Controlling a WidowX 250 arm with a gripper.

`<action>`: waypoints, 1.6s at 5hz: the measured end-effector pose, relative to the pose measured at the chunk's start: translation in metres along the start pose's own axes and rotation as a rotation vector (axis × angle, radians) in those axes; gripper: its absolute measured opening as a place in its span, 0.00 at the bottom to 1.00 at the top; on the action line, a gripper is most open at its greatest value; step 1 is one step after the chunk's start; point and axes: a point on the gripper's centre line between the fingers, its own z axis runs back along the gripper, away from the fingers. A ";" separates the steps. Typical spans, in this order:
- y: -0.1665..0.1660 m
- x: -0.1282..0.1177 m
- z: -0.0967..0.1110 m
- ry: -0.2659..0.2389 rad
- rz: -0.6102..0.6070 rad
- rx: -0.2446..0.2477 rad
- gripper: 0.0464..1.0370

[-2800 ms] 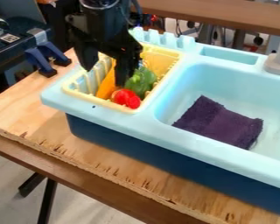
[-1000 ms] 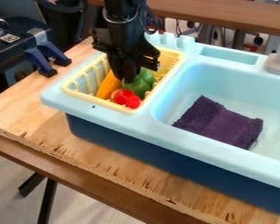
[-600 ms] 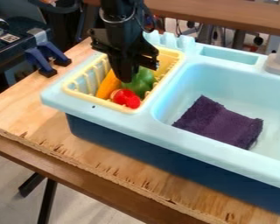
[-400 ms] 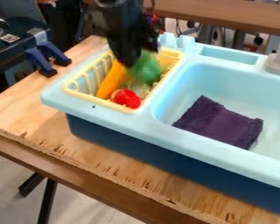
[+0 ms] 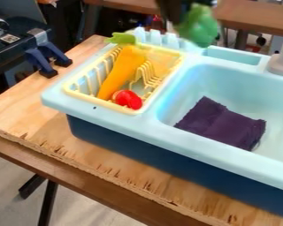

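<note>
My gripper (image 5: 180, 12) is at the top edge of the camera view, shut on a green pepper (image 5: 198, 27) that hangs in the air above the back rim of the sink unit. Below and to the left is a yellow dish rack (image 5: 135, 110). An orange carrot (image 5: 120, 70) with a green top lies slanted along the rack's left side. Beside its lower tip, a red item (image 5: 128, 99) rests near the rack's front corner.
The light blue sink basin (image 5: 194, 84) holds a dark purple cloth (image 5: 222, 123). A grey faucet base (image 5: 281, 64) stands at the right edge. Blue clamps (image 5: 41, 61) grip the wooden table (image 5: 25, 106) at the back left.
The gripper has lifted the green pepper out of the yellow rack and carried it up and to the right. The carrot's green top and the rack's inner prongs have come into sight.
</note>
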 end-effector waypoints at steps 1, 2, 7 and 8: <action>-0.023 0.009 0.001 0.019 -0.057 -0.081 0.05; -0.049 0.001 -0.019 0.168 -0.141 -0.176 0.05; -0.049 -0.001 -0.093 0.476 -0.256 0.037 0.05; -0.052 -0.002 -0.101 0.539 -0.278 0.043 0.05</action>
